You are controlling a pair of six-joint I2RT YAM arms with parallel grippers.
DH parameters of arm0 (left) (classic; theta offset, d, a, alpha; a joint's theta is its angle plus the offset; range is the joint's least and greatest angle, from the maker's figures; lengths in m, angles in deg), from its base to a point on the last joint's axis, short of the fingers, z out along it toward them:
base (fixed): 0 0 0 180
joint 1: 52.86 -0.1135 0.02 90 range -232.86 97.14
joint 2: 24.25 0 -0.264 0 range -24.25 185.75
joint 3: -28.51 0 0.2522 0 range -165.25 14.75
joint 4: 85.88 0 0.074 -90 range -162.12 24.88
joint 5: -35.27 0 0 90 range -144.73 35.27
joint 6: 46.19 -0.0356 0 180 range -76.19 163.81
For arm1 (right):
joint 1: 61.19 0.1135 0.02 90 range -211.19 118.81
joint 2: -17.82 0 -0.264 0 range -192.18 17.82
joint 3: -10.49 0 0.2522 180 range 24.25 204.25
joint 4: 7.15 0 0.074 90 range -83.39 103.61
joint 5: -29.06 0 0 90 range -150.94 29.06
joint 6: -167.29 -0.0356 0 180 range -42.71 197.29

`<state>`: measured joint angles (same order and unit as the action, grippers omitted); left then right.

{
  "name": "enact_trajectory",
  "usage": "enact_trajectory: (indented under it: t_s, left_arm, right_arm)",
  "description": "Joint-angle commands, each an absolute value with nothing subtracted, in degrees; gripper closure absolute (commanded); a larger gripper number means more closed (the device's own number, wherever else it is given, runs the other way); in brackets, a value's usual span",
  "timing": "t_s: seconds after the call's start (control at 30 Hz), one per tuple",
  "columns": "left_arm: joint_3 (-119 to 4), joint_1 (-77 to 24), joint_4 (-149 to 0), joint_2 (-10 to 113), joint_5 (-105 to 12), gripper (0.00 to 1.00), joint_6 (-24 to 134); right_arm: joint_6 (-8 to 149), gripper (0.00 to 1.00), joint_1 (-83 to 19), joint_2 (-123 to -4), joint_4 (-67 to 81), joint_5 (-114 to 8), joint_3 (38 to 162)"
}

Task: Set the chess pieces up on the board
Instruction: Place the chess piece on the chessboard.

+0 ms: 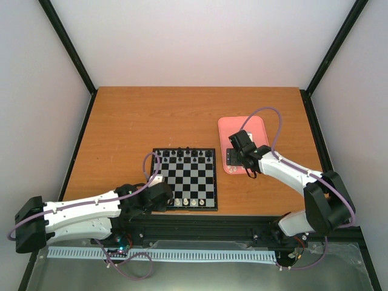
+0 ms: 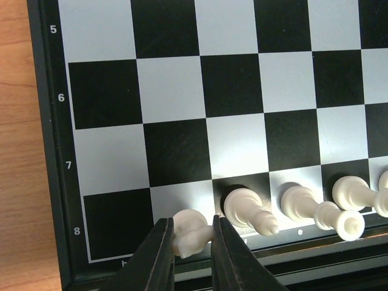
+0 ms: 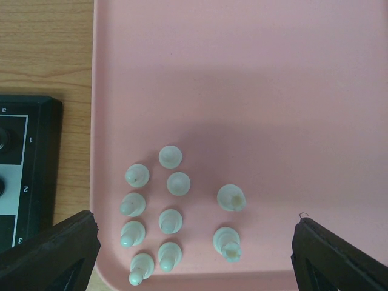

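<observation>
Top external: board point(image 1: 185, 177) on orange table point(image 1: 151, 115), pale walls point(image 1: 200, 36)

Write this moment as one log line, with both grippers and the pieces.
left gripper shut on white piece, board row 8 | right gripper open above tray | ten white pieces in tray

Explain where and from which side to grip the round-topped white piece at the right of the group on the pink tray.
Come straight down, probably, and close around the head of the round-topped piece. It stands upright on the pink tray with bare floor left and right, room for the open right pincer; a notched piece stands close on the rim side.
</observation>
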<state>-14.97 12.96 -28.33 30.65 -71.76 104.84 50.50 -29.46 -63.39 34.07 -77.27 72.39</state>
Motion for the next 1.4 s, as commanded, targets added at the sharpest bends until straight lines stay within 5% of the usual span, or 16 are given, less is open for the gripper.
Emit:
enact_trajectory:
  t_s: [0.0, 1.37]
  left_arm:
    - [-15.1, 14.0, -27.7, 31.2, -71.1, 0.99, 106.0]
    - [-13.4, 14.0, -32.3, 33.7, -72.4, 0.99, 106.1]
  right_arm:
    - [50.3, 0.0, -28.9, -62.7, 34.0, -78.9, 73.0]
    - [50.7, 0.0, -28.9, -63.5, 33.9, -78.6, 72.6]
